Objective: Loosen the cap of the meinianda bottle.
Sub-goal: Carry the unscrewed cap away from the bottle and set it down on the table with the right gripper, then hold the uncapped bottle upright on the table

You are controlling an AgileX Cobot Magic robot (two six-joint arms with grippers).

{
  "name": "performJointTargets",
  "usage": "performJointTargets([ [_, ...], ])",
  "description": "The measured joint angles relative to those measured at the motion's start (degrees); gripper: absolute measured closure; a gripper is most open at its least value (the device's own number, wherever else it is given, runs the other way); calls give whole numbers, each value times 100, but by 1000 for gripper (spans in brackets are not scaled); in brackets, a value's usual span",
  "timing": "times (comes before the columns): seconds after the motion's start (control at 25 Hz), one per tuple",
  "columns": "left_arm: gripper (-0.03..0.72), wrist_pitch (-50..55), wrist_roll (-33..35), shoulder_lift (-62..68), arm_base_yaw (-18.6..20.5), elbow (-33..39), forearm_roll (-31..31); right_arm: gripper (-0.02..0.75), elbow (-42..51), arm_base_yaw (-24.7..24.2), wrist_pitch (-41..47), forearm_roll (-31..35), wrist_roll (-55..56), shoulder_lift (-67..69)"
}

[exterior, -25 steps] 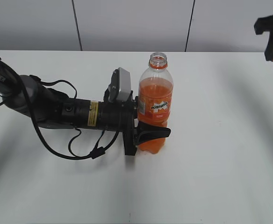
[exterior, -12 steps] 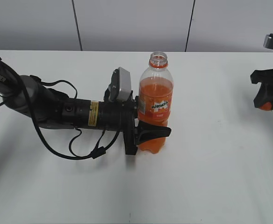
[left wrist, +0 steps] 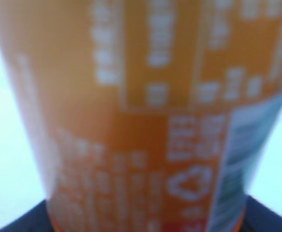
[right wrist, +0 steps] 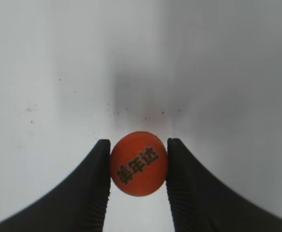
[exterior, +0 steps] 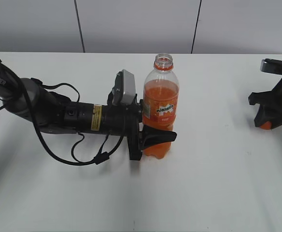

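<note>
right gripper (right wrist: 138,166) was clamped on the cap (right wrist: 139,163), dark chinese writing on top, near the table (exterior: 218,183). left gripper (exterior: 153,137) clasped the upright, uncapped meinianda bottle (exterior: 160,101), part-filled with orange drink, label "mirinda".

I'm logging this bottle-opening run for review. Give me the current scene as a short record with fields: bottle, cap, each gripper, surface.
bottle: meinianda bottle upright on the table, mouth open, no cap on it
cap: orange cap off the bottle, pinched between the right jaws
left gripper: left gripper clamped around the bottle's lower body
right gripper: right gripper low over the table at far right, apart from the bottle
surface: white table
</note>
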Motion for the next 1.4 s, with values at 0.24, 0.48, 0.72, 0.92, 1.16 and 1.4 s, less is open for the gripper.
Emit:
performJointTargets([
  [0.24,302,4,0,0,0,0,0,469,0,0,-123,-242,-2,6],
  [0.48,302,4,0,0,0,0,-5,467,0,0,-163,-256,-7,112],
  [0.72,302,4,0,0,0,0,-5,388,0,0,-163,-202,-7,249],
  [0.92,302,4,0,0,0,0,-5,266,-100,0,-54,-183,8,249],
  [1.16,302,4,0,0,0,0,-5,243,-511,0,498,-37,44,253],
  [1.4,295,-1,65,0,0,0,-36,243,-1271,0,1282,124,45,243],
])
